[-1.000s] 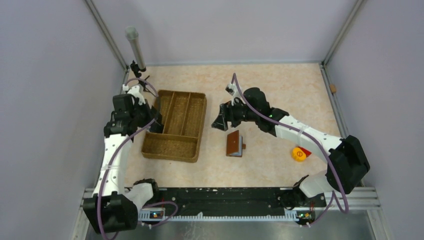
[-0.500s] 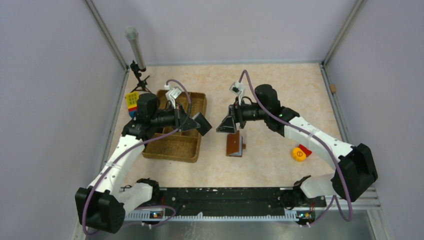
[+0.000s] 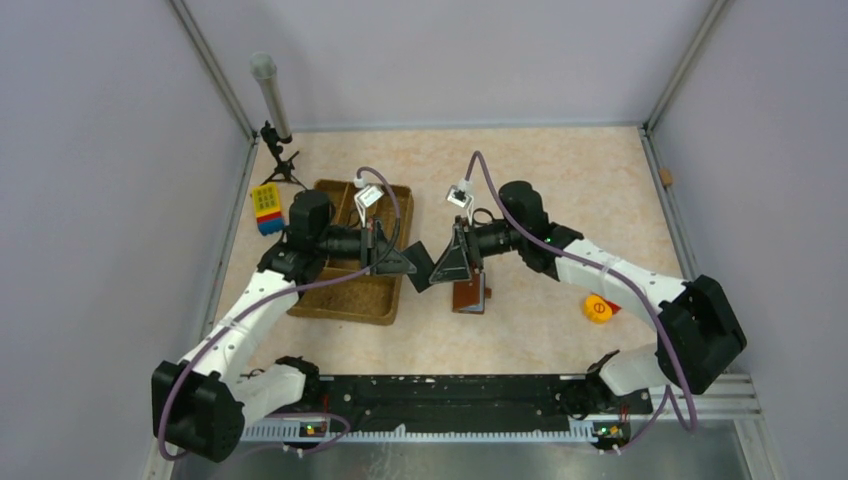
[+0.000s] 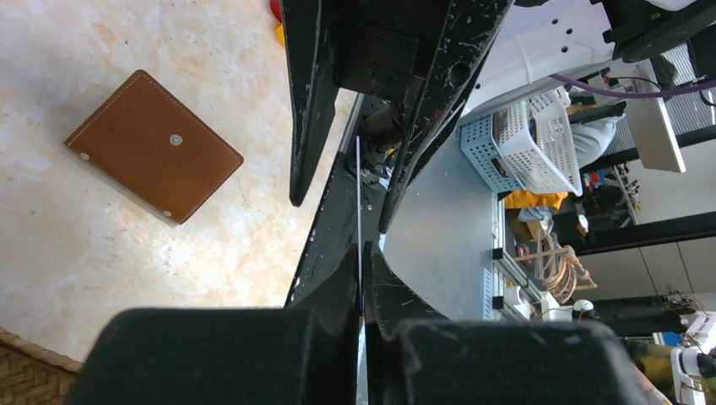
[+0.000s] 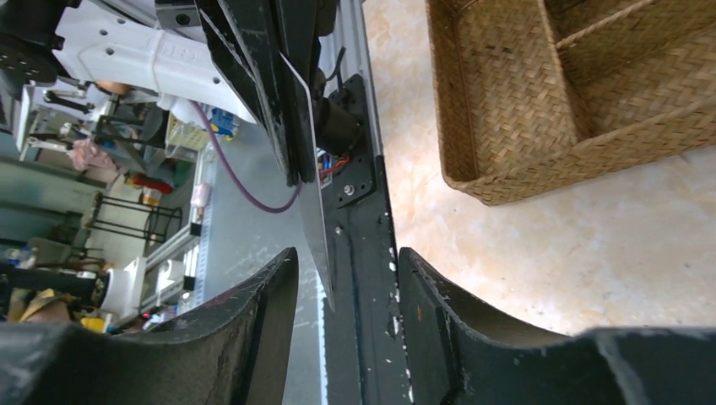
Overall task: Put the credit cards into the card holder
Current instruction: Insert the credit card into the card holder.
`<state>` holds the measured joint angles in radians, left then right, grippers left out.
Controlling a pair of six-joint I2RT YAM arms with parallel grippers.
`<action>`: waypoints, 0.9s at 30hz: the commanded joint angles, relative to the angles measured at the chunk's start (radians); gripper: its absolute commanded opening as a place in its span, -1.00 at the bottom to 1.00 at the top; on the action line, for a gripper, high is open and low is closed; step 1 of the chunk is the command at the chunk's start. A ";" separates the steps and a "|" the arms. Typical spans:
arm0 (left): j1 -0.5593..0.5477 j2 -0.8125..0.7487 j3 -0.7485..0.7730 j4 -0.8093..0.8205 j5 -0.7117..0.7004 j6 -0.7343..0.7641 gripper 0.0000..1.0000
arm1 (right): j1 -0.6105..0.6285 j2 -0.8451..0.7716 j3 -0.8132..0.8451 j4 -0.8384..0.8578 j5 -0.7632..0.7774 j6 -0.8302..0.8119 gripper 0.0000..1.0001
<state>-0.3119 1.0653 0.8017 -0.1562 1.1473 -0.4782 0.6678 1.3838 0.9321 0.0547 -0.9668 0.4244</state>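
Observation:
My left gripper (image 4: 360,249) is shut on a thin credit card (image 4: 358,181), which shows edge-on in the left wrist view. It holds the card out above the table right of the tray. My right gripper (image 5: 346,257) faces it, open. Its fingers (image 5: 270,304) stand on either side of the card's free end (image 5: 314,211), with a gap on both sides. From above, the two grippers meet tip to tip around the dark card (image 3: 422,271). The brown card holder (image 3: 466,293) lies flat just below the right gripper (image 3: 441,268), with a greyish edge showing along its right side. It also shows as a card holder (image 4: 154,145) in the left wrist view.
A large woven compartmented tray (image 3: 345,295) sits under the left arm. A yellow-and-blue block (image 3: 266,207) lies left of it. An orange round piece (image 3: 598,309) with a red bit lies at the right. A grey tube on a stand (image 3: 270,90) rises at the back left.
The left arm swung from the tray's left side across to the right, carrying the card. The right gripper shifted a little to meet it, and its jaws narrowed around the card's end.

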 commanded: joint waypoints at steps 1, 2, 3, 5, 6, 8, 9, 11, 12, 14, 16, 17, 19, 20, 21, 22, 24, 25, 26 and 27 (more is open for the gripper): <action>-0.020 0.012 -0.002 0.058 0.022 0.002 -1.00 | 0.032 0.017 0.050 0.115 -0.044 0.037 -0.16; -0.025 0.015 -0.001 0.059 0.015 0.003 -1.00 | 0.036 0.023 0.052 0.129 -0.045 0.049 -0.25; -0.030 0.017 -0.001 0.060 0.002 0.003 -1.00 | 0.039 0.029 0.050 0.151 -0.046 0.064 -0.35; -0.046 0.026 -0.002 0.059 -0.027 0.004 -1.00 | 0.039 0.036 0.036 0.203 -0.035 0.112 -0.83; -0.058 0.032 -0.004 0.055 -0.055 0.006 -1.00 | 0.038 0.035 0.032 0.200 0.000 0.129 -1.00; -0.071 0.046 -0.011 0.049 -0.110 0.003 -0.67 | 0.023 0.033 0.032 0.137 0.084 0.140 -1.00; -0.079 0.053 -0.014 0.047 -0.150 0.001 -0.20 | 0.007 0.027 0.025 0.103 0.117 0.149 -1.00; -0.099 0.056 -0.019 0.039 -0.259 -0.004 0.51 | -0.042 -0.004 -0.014 0.064 0.182 0.189 -1.00; -0.113 0.055 -0.022 0.044 -0.322 -0.012 0.70 | -0.074 -0.027 -0.037 0.026 0.239 0.197 -1.00; -0.154 0.061 -0.021 0.051 -0.449 -0.031 0.87 | -0.106 -0.088 -0.084 -0.045 0.338 0.180 -1.00; -0.209 0.079 -0.015 0.074 -0.559 -0.071 0.94 | -0.118 -0.157 -0.114 -0.143 0.452 0.156 -1.00; -0.235 0.094 -0.016 0.092 -0.602 -0.094 0.95 | -0.124 -0.190 -0.129 -0.184 0.516 0.153 -1.00; -0.285 0.126 -0.017 0.127 -0.699 -0.148 0.96 | -0.136 -0.252 -0.162 -0.260 0.650 0.157 -1.00; -0.309 0.147 -0.018 0.141 -0.736 -0.179 0.97 | -0.142 -0.277 -0.180 -0.299 0.718 0.164 -1.00; -0.326 0.169 -0.019 0.148 -0.761 -0.203 0.97 | -0.152 -0.308 -0.201 -0.326 0.776 0.171 -1.00; -0.345 0.193 -0.022 0.168 -0.786 -0.224 0.97 | -0.163 -0.328 -0.225 -0.342 0.809 0.179 -1.00; -0.364 0.239 -0.032 0.208 -0.809 -0.258 0.97 | -0.177 -0.357 -0.276 -0.343 0.846 0.197 -1.00; -0.369 0.261 -0.042 0.235 -0.804 -0.283 0.98 | -0.180 -0.364 -0.297 -0.333 0.857 0.211 -1.00; -0.375 0.288 -0.053 0.262 -0.798 -0.303 0.97 | -0.180 -0.369 -0.325 -0.320 0.854 0.220 -1.00; -0.380 0.305 -0.066 0.292 -0.792 -0.320 0.97 | -0.180 -0.369 -0.346 -0.305 0.850 0.233 -1.00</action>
<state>-0.6712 1.3094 0.7738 -0.0139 0.4290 -0.6888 0.4995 1.0313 0.6582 -0.2283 -0.2340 0.6090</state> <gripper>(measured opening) 0.986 0.005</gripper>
